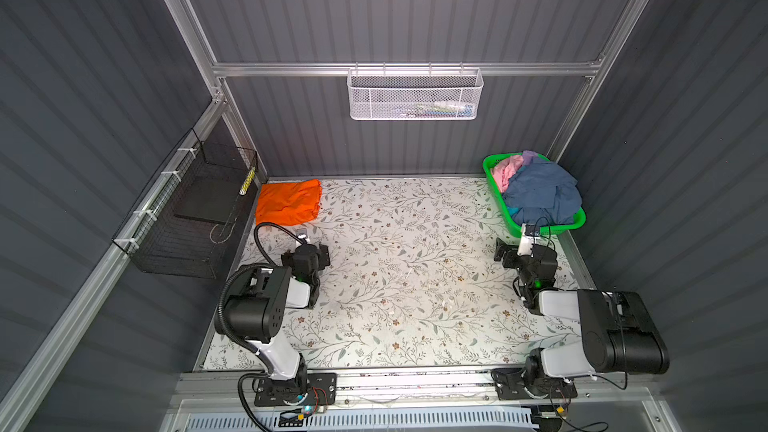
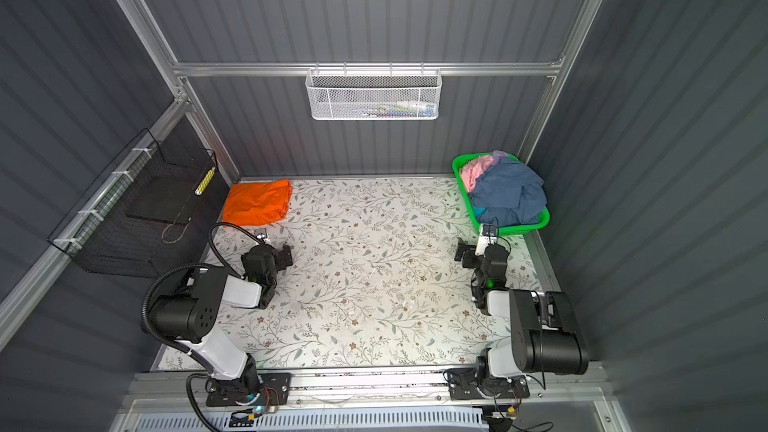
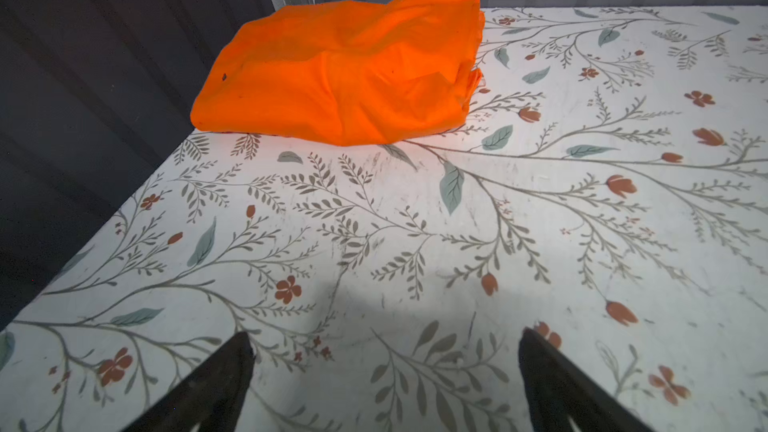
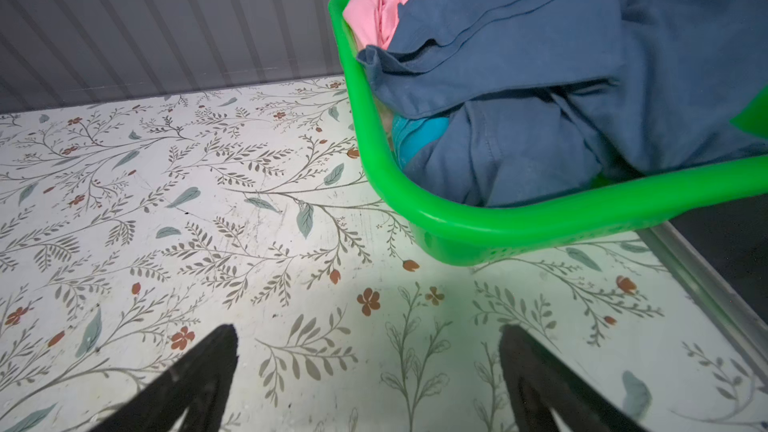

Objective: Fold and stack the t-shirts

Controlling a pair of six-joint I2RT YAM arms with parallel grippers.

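The left gripper (image 3: 386, 336) hangs low over the flowered table (image 3: 540, 222), its jaws spread wide with nothing between them. Ahead of it, near but clear of the fingertips, lies the orange t-shirt (image 3: 345, 72). It is folded into a rough, puffy packet and tucked against the corner of the walls. That out-of-the-way spot looks chosen as the base of the stack, leaving the middle of the table free for folding.

The right gripper (image 4: 369, 328) is likewise spread and empty, low over the table, with the green basket (image 4: 540, 218) just ahead of it. The dark blue t-shirt (image 4: 582, 56) mounds above the rim on top of the heap, so it is probably the easiest to take next. Beneath and beyond it show a pink t-shirt (image 4: 390, 2), a turquoise t-shirt (image 4: 415, 135) and, in a top view, a lilac t-shirt (image 1: 530, 156), all crumpled and waiting.
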